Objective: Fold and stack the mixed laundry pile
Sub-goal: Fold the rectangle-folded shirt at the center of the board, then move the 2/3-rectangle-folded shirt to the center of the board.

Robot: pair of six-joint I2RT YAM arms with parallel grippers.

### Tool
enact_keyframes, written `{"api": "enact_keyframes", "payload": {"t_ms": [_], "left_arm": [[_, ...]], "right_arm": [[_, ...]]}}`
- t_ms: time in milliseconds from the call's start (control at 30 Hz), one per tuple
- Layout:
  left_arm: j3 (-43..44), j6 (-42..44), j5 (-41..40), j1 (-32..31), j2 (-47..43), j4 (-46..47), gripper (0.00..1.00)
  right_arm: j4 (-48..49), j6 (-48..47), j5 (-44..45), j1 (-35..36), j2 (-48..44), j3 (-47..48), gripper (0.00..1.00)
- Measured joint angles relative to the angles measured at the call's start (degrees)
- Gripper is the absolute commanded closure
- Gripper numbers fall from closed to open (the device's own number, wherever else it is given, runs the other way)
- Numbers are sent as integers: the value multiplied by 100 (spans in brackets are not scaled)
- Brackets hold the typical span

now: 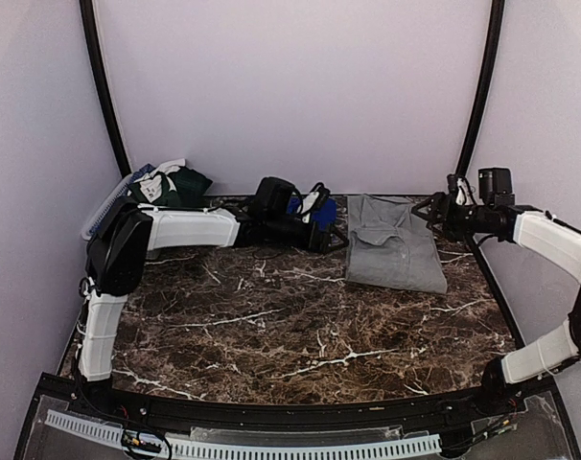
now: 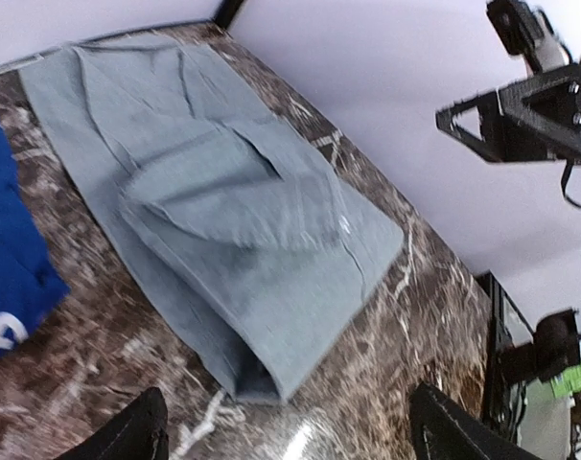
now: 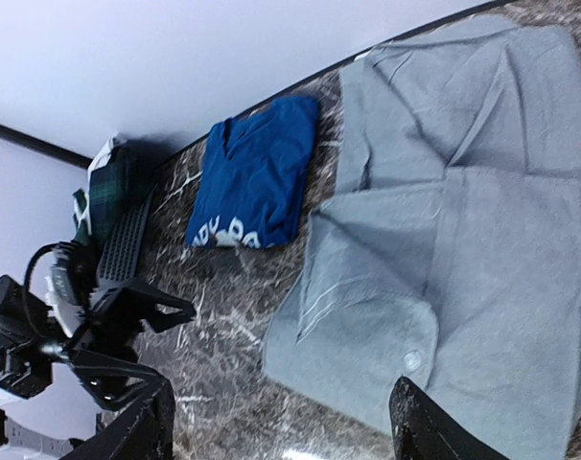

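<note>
Top external view is showing the light-grey polo shirt (image 1: 394, 244) lying folded on the table (image 1: 300, 326) toward the back right, with the right pincer (image 1: 430, 213) hovering just beside its right edge and the left pincer (image 1: 329, 235) sitting near its left edge. Both wrist views are showing fingers spread wide with nothing between them — neither pincer is gripping any cloth. The royal-blue T-shirt (image 3: 257, 177) is lying folded just left of the polo, apart from it, and the dark-green pieces (image 1: 171, 184) are sitting heaped in the back left corner. The polo's upper layer is puffing up rather than lying flat, so I am judging the fold as loose: a finger dragging low across it could be catching a hem and pulling the layers open. The left arm, reaching over the blue shirt, could be snagging that one too — and with both arms working this close, they are risking a knock.
</note>
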Motion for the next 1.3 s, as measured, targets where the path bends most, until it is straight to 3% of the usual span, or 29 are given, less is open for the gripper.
{"api": "enact_keyframes", "payload": {"t_ms": [167,267,467,967,1100,1300], "left_arm": [[-1193,120,361,-376,-11,894,14],[-1322,173,367,-490,188,1224,14],[-1340,162,273,-505,354,1969,14],[-444,101,282,-501,1370,2280,23],[-203,-15,299,-501,1537,2277,39],[96,-286,358,-505,1753,2162,87]], "right_arm": [[-138,-15,-256,487,-522,-636,47],[-160,-28,-254,756,-514,-890,55],[190,4,-271,990,487,-955,62],[693,-170,-162,927,3394,1484,67],[697,-229,-92,756,3884,1657,67],[743,-245,-52,645,4000,1657,65]]}}
